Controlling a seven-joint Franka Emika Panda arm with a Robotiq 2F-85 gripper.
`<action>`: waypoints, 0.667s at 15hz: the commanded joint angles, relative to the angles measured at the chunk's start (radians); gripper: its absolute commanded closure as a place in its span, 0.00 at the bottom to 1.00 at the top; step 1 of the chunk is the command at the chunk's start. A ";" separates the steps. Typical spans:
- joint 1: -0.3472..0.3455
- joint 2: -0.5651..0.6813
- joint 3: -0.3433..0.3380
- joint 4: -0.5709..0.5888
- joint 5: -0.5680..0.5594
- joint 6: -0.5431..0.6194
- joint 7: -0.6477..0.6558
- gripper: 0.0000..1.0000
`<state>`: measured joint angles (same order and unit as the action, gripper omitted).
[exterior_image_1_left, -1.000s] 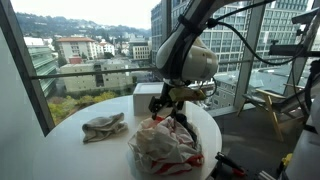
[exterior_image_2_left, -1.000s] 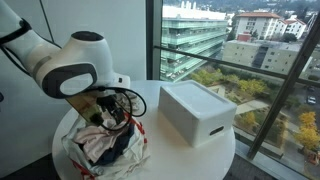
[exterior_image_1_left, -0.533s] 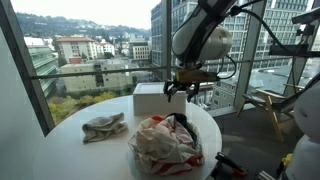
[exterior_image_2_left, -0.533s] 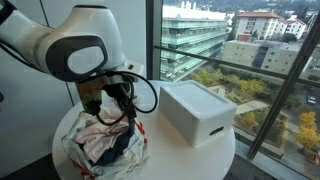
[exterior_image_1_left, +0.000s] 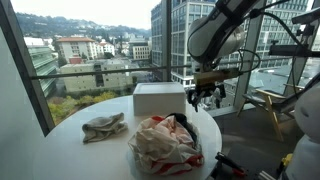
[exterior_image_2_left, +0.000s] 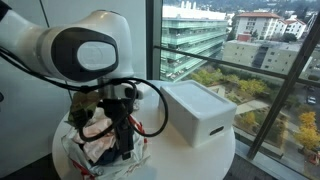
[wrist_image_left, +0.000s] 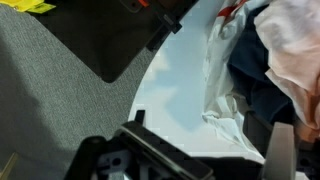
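My gripper (exterior_image_1_left: 207, 98) hangs in the air above the table's edge, beside the white box (exterior_image_1_left: 160, 100) and up and to the side of the pile of clothes (exterior_image_1_left: 165, 143). Its fingers are apart and hold nothing. In the wrist view the gripper (wrist_image_left: 205, 160) looks down on the white table's rim (wrist_image_left: 175, 95), with the pile of clothes (wrist_image_left: 270, 50) at the upper right. In an exterior view the arm partly hides the pile (exterior_image_2_left: 100, 148), and the gripper (exterior_image_2_left: 124, 140) is in front of it.
A crumpled beige rag (exterior_image_1_left: 105, 126) lies on the round white table (exterior_image_1_left: 90, 150) near the window. The white box (exterior_image_2_left: 200, 112) stands at the window side. Grey carpet (wrist_image_left: 60, 90) lies below the table's edge. A chair (exterior_image_1_left: 270, 100) stands behind.
The gripper has lifted off the pile of clothes and moved sideways and up, past the box toward the table's edge. It carries nothing. The pile has stayed in place.
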<state>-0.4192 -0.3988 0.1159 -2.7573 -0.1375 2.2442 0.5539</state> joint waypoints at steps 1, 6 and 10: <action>0.054 0.080 -0.047 -0.002 -0.044 -0.051 0.020 0.00; 0.082 0.212 -0.087 0.008 -0.129 0.020 0.076 0.00; 0.099 0.309 -0.142 0.045 -0.197 0.100 0.118 0.00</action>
<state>-0.3495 -0.1668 0.0205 -2.7525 -0.2882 2.2821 0.6321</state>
